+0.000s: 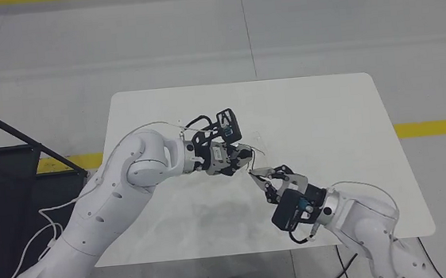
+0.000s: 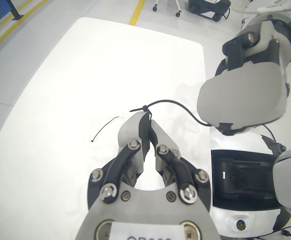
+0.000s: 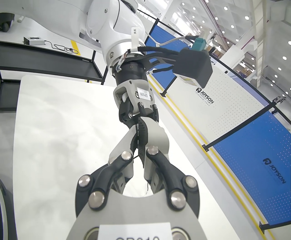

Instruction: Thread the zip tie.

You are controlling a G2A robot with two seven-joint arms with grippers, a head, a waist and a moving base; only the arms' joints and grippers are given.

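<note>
A thin black zip tie (image 2: 172, 103) hangs above the white table (image 1: 325, 114) between my two grippers. Its small head (image 2: 144, 108) sits just past the tips of my left gripper (image 2: 147, 118), which is shut on it, and a short stub pokes out beyond the head. The strap arcs away to my right gripper (image 2: 224, 128), which is shut on its other end. From above, the left gripper (image 1: 244, 155) and right gripper (image 1: 256, 174) are nearly tip to tip at the table's middle. From the right wrist, the right gripper (image 3: 137, 130) points at the left gripper (image 3: 138, 113).
A second thin black zip tie (image 2: 103, 128) lies flat on the table a little beyond the left gripper. Around the table are grey floor, a yellow floor line (image 1: 437, 126) and a black rack (image 1: 1, 158) at the left.
</note>
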